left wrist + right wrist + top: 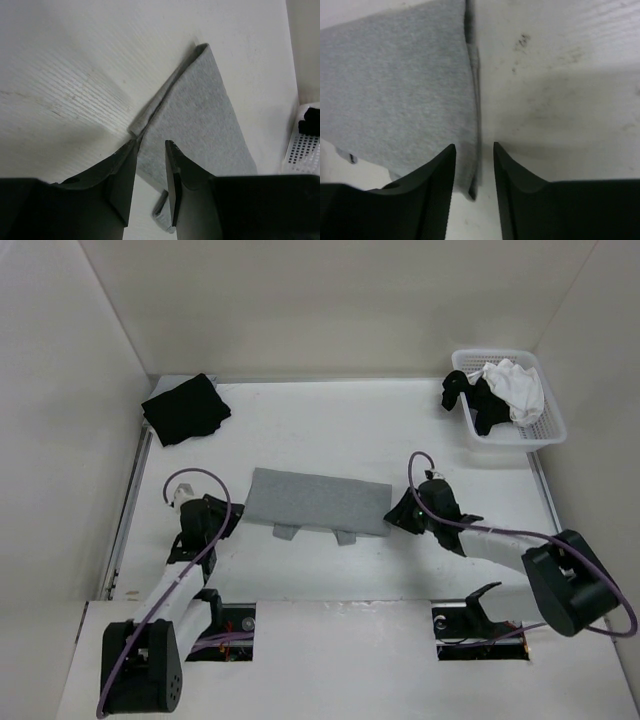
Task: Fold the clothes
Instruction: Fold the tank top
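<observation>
One light heather-grey sleeveless knit top [318, 502] lies folded into a long, flat, soft rectangle at the middle of the white tabletop [330, 430]. Two small strap ends poke out from its near edge. Two black-and-white robot arms flank it. The left gripper [150, 145] is at its left end and the right gripper [474, 146] at its right end. Both sets of jaws are parted over the fabric edge, gripping nothing. One folded black garment [185, 408] sits far left. One white perforated plastic basket [555, 425], far right, holds one black cloth [478, 400] and one white cloth [518, 390].
</observation>
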`<act>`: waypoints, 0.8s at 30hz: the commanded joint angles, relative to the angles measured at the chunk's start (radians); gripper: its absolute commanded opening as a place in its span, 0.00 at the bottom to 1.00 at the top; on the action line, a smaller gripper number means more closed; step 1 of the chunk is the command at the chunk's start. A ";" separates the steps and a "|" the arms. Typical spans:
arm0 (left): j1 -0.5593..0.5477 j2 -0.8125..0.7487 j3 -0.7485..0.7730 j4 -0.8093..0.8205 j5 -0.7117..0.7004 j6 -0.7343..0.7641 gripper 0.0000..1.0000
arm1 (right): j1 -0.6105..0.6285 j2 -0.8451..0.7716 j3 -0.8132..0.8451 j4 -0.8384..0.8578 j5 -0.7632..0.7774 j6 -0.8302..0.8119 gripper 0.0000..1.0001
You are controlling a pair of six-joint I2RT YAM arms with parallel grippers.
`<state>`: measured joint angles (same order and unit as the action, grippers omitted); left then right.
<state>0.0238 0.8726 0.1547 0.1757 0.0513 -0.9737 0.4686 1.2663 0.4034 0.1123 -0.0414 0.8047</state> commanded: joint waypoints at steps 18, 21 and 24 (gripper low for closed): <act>-0.397 -0.006 0.089 0.116 -0.123 -0.075 0.26 | -0.118 -0.429 0.052 -0.247 0.135 0.018 0.00; -0.469 0.005 0.114 0.127 -0.143 -0.085 0.26 | -0.042 -0.411 0.184 -0.371 0.224 -0.050 0.00; -0.514 0.008 0.128 0.128 -0.148 -0.103 0.26 | 0.092 -0.305 0.322 -0.453 0.334 -0.094 0.00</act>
<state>-0.4599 0.8806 0.2295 0.2436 -0.0635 -1.0458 0.4656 0.8959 0.6029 -0.1955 0.1532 0.7982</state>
